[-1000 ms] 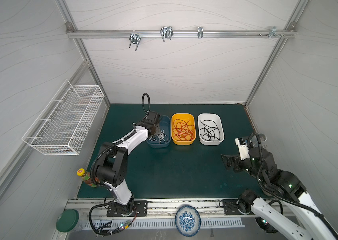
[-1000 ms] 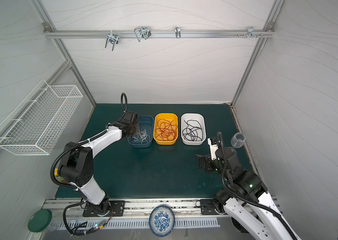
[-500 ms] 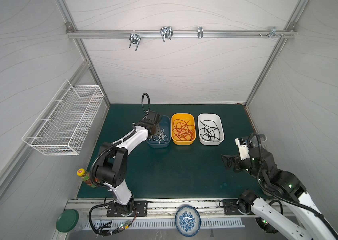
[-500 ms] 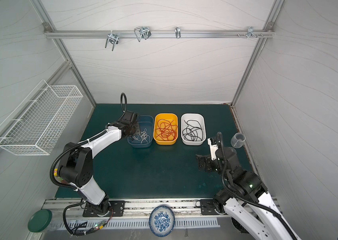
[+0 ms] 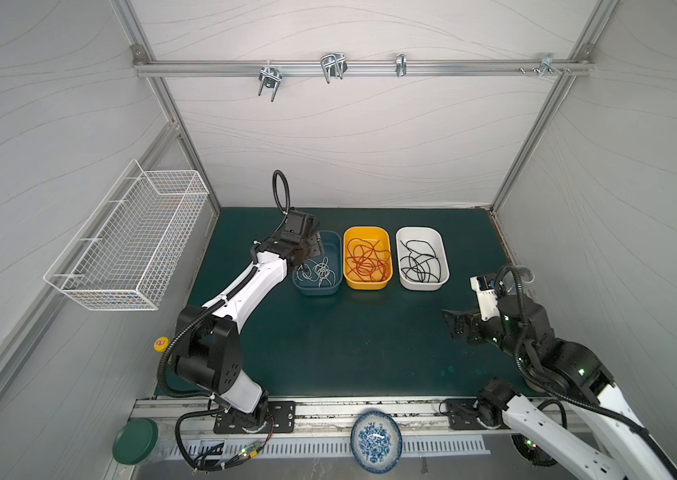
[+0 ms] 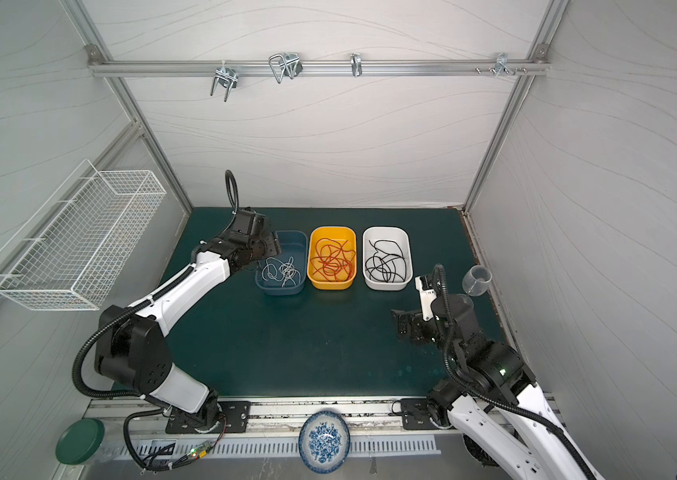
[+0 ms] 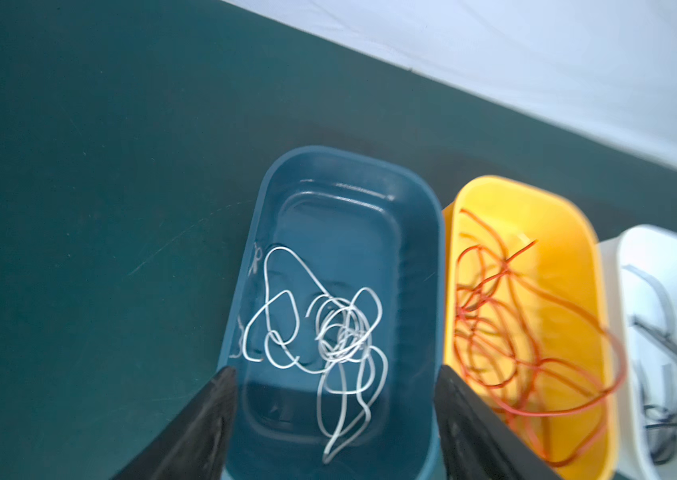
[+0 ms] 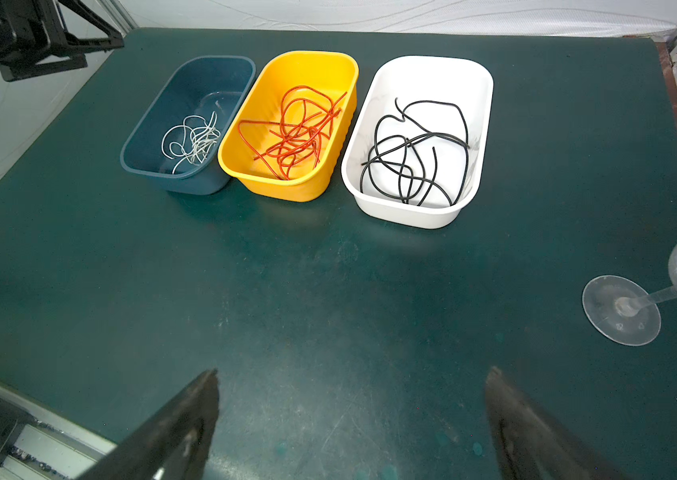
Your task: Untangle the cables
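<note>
Reads as final drop-off: white cables (image 7: 341, 332) in blue bin (image 7: 419, 257), left gripper (image 7: 334, 370) spread, apparently empty (blurred view); right gripper (image 8: 352, 372) spread, idle. Next: lift clear, no snagging.

White cables (image 8: 197, 143), red cables (image 8: 295, 139), black cables (image 8: 405, 149), three separate loose tangles

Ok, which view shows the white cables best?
Left wrist: the white cables are close and large in the blue bin, with loops traceable, though slightly blurred. Right wrist shows them sharp but small. In both top views they are only a tiny tangle.
</note>
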